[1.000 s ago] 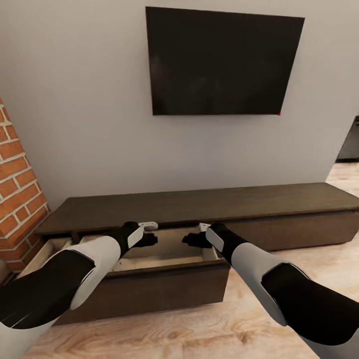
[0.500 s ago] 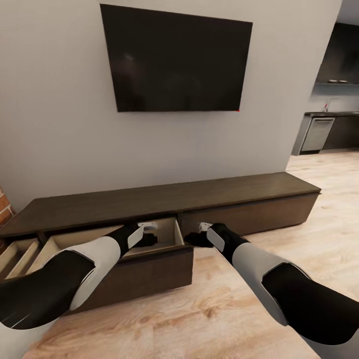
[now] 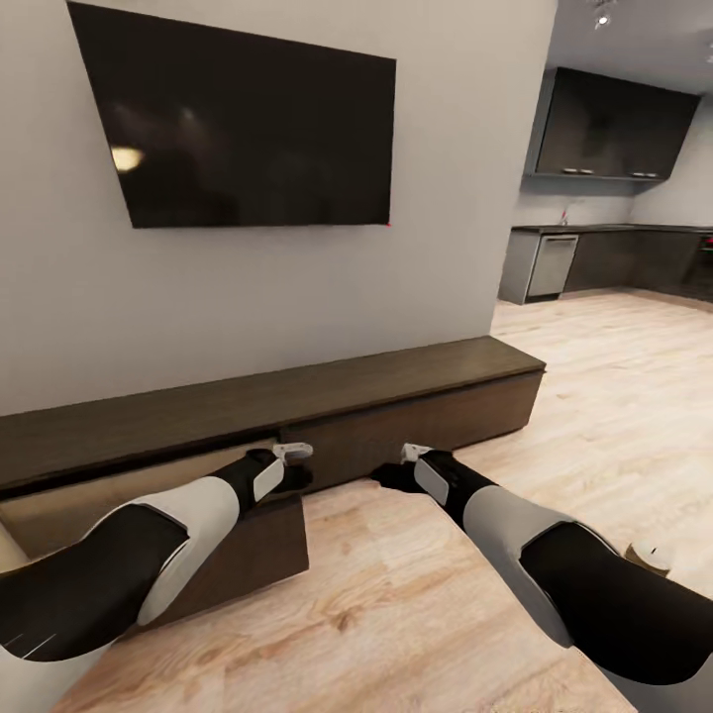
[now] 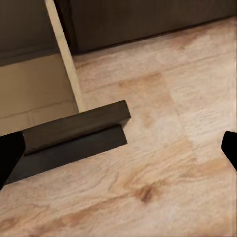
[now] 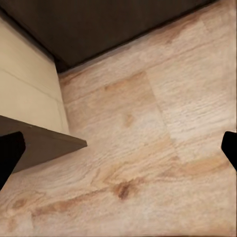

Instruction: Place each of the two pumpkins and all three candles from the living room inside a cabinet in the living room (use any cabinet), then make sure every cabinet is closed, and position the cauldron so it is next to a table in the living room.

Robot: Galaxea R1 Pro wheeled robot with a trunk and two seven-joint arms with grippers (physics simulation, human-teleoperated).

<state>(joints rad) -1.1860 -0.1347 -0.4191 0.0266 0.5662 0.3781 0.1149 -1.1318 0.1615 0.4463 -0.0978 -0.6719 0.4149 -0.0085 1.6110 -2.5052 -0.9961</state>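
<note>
Head view: the long dark-wood cabinet [image 3: 396,396] runs from 9 toward 3 o'clock along the wall, one beige-lined drawer [image 3: 248,535] pulled out; left gripper [image 3: 294,465] and right gripper [image 3: 396,473] both spread, empty, above plank floor [image 3: 396,604].

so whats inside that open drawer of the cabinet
The part of the open drawer that shows holds nothing: only its pale beige floor and side wall. In the head view the left arm covers much of it and the rest runs past the frame edge, so pumpkins or candles there cannot be ruled out.
</note>
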